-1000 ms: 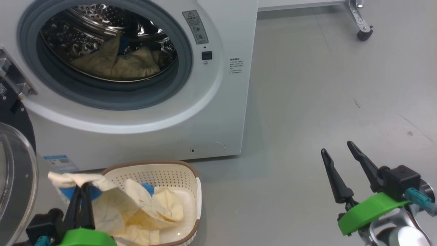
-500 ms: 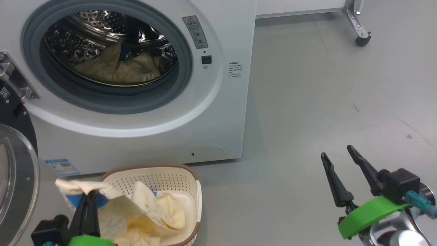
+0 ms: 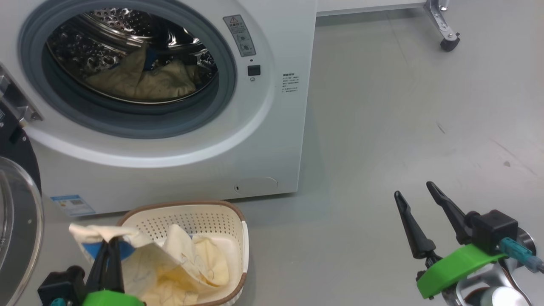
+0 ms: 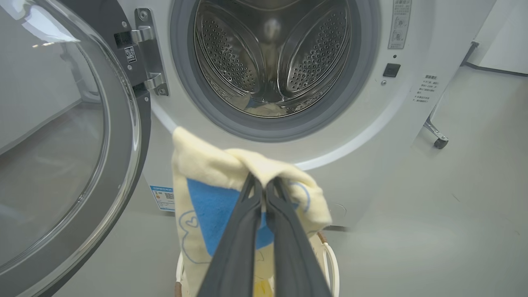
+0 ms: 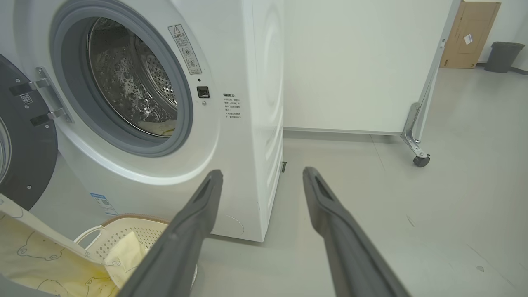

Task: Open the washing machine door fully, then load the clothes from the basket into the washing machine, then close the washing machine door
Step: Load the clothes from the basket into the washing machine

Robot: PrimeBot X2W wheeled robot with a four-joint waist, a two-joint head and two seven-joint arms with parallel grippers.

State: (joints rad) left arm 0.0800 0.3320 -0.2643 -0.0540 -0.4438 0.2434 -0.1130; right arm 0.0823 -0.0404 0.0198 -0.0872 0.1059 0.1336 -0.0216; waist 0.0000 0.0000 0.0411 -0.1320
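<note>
The clothes [image 3: 148,267] hung half out of the basket [image 3: 204,214], with the left claw [image 3: 110,246] pressed together on the cloth near a blue patch. Barely anything had shifted in the last second, so the lift was hardly underway. The washing machine door [image 3: 17,204] stood open with the drum [image 3: 106,51] ready. The right claw [image 3: 413,188] was spread and idle above the floor [image 3: 382,106].

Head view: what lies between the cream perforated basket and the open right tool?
Only bare grey floor separates cream perforated basket and right tool, in the head view.
</note>
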